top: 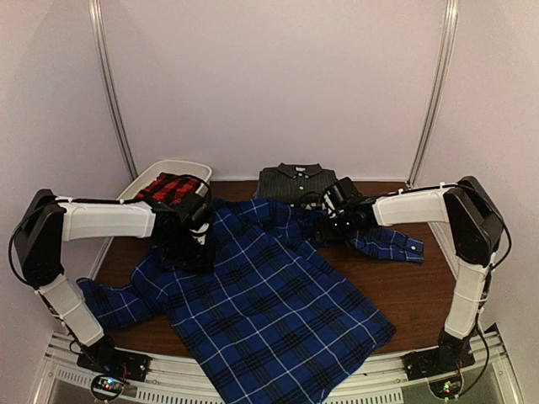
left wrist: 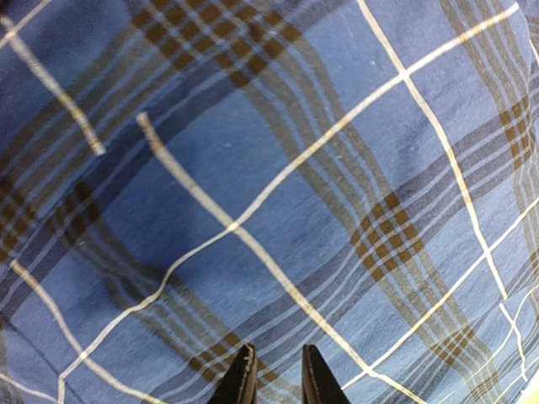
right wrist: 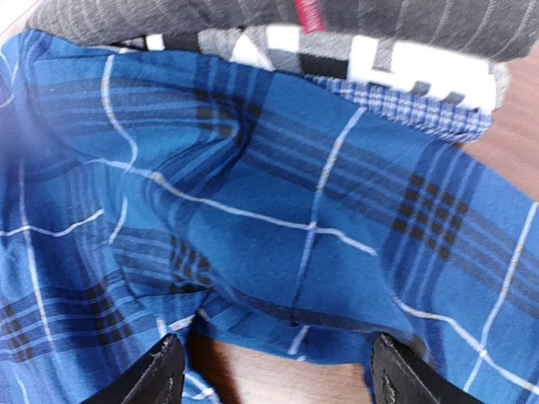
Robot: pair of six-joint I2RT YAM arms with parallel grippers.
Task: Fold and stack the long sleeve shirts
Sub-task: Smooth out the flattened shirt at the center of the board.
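Writing: one small red tag [right wrist: 309,13] at the top edge of the right wrist view, on the dark charcoal striped shirt [top: 292,181]; lettering cannot be read. Container: white tub [top: 148,177] at upper left of the top view, off the table's far left corner, with the red-and-black plaid shirt [top: 171,188] bunched inside it. Charcoal shirt lies folded, collar up, at far centre of the brown table [top: 404,286]. Blue-and-black plaid shirt [top: 269,311] is spread open across the middle of the frame, hem hanging over the near edge, one sleeve trailing to lower left, the other running right with its cuff just beyond the right arm. Left gripper [left wrist: 278,383]: down on the shirt's upper left part; fingertips [left wrist: 242,380] stand close with a narrow slit between them, tips at the cloth. Cannot tell if a fold is pinched. Right gripper [right wrist: 282,374]: at the shirt's collar end, just in front of the charcoal shirt; jaws spread wide and clamped on nothing, with a loose blue plaid edge and a patch of bare table lying between the fingers [right wrist: 160,370].
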